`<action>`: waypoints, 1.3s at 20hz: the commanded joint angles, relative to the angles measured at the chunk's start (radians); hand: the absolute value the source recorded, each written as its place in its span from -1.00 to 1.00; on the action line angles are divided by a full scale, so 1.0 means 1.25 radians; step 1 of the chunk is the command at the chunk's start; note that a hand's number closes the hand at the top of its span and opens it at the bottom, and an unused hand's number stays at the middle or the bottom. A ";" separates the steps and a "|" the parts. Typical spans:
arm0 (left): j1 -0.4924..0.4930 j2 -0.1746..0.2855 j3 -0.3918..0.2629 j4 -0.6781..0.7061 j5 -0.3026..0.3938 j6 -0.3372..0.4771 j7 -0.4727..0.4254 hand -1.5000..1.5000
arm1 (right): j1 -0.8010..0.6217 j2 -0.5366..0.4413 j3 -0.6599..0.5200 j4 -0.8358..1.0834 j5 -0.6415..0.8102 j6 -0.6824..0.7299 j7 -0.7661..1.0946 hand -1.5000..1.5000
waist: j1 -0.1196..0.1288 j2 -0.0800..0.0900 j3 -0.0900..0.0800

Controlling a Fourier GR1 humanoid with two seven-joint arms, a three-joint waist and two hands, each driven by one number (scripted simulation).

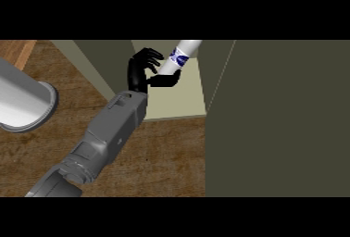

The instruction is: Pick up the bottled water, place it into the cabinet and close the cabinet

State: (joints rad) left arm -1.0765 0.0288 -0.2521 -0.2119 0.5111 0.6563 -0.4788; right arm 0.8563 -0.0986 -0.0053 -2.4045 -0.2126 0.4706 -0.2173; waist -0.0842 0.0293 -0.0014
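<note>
The bottled water [180,54], white with a blue label, leans to the upper right at the top of the head view, over the cabinet's pale shelf [179,99]. My left hand [140,74] is still open beside it, fingers spread upward at its left and thumb under the label. The grey forearm [109,134] runs in from the lower left. The bottle's lower part is hidden behind the hand. The cabinet's dark olive door [280,120] stands open and fills the right side. The right hand does not show.
A big grey metal cylinder [24,97] lies at the left edge on the brown wooden counter [160,157]. The cabinet's left wall [96,60] slants beside my wrist. Bare counter lies between the forearm and the door.
</note>
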 commanded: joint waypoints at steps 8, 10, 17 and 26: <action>-0.078 0.012 -0.008 0.101 -0.047 0.077 -0.041 -1.00 | 0.020 -0.006 0.007 -0.012 -0.065 0.037 -0.007 -1.00 | -0.022 0.005 0.000; -0.077 0.019 0.000 0.102 -0.044 0.069 -0.051 -1.00 | 0.033 0.009 0.029 -0.031 -0.053 0.030 0.002 -1.00 | -0.016 0.005 0.000; -0.092 0.003 0.042 0.030 -0.008 -0.075 -0.120 -1.00 | 0.033 -0.013 0.010 -0.051 -0.071 0.032 0.022 -1.00 | 0.001 0.002 -0.002; -0.087 -0.001 0.089 0.003 0.018 -0.216 -0.168 -1.00 | 0.074 0.010 0.043 -0.040 -0.033 0.051 -0.008 -1.00 | 0.027 -0.015 0.000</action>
State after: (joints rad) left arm -1.1902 0.0273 -0.1641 -0.1972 0.5211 0.4530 -0.6775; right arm 0.9070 -0.1022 0.0293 -2.3976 -0.2440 0.5287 -0.2379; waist -0.0634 0.0192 -0.0017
